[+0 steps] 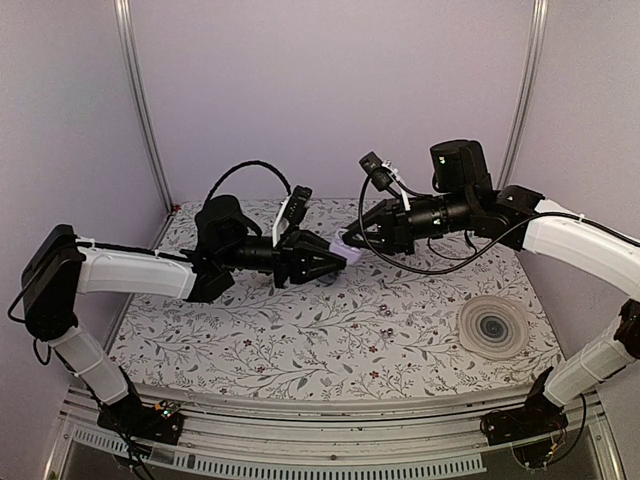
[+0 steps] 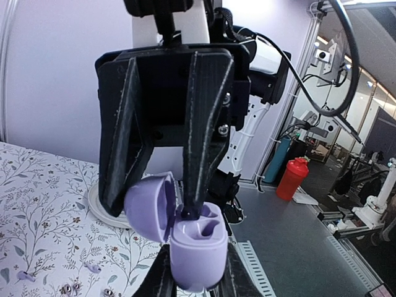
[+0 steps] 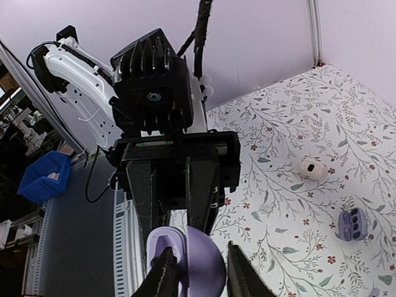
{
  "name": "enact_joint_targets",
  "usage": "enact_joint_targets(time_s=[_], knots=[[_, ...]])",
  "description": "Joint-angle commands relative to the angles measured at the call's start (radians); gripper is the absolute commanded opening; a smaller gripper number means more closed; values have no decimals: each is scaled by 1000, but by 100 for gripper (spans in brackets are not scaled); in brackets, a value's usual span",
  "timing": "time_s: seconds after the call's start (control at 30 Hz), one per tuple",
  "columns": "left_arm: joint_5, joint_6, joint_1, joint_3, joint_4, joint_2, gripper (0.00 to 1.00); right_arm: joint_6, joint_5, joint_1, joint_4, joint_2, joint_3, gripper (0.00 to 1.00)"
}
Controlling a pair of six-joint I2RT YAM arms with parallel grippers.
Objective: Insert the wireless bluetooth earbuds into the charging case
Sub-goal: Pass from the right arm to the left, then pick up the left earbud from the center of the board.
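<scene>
Ideally the left hand (image 2: 198, 276), clamped on the open lilac charging case (image 2: 197, 244) well above the desk (image 2: 37, 198), should hold it level; the right hand (image 3: 201, 275), narrow about the lid (image 2: 146, 209), gripping or not I cannot tell, should open and back away from it.

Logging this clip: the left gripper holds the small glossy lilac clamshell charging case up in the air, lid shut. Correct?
Wrong on the lid. The left gripper does hold the small glossy lilac clamshell charging case up in the air, but its lid stands open, as the left wrist view shows.
</scene>
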Motion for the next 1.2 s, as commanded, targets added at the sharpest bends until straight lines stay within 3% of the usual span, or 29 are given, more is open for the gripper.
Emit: enact_joint_targets(time_s=[0.0, 0.13, 0.27, 0.47, 0.8, 1.17], knots=[[-31, 35, -7, 15, -24, -34, 10, 7, -15, 3, 12, -4, 20, 38], [-65, 61, -7, -4, -25, -49, 5, 12, 7, 3, 8, -15, 22, 55], [-95, 81, -7, -31, 0, -69, 2, 21, 82, 2, 7, -31, 19, 65], [-165, 119, -7, -77, 1, -101, 0, 78, 173, -46, 21, -67, -3, 67], [-424, 176, 6, -209, 47, -164, 0, 139, 310, -78, -40, -92, -51, 68], [-527, 217, 7, -294, 110, -201, 0, 262, 458, -111, -112, -80, -300, 61]])
